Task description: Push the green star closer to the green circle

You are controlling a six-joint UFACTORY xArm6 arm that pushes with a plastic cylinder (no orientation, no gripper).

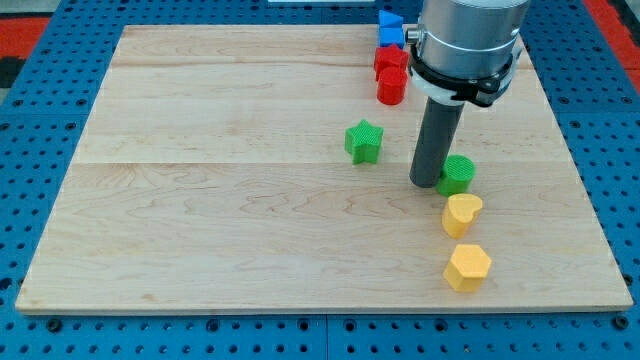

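The green star (364, 141) lies on the wooden board right of centre. The green circle (457, 174) lies to its right and slightly lower. My tip (427, 183) stands between them, right against the green circle's left side and about a block's width to the right of and below the star. The rod hides part of the circle's left edge.
A red cylinder (391, 86) and another red block (389, 60) sit above the star, with two blue blocks (389, 28) at the board's top edge. A yellow heart (462, 214) and a yellow hexagon (467, 267) lie below the green circle. The board's right edge (580, 170) is near.
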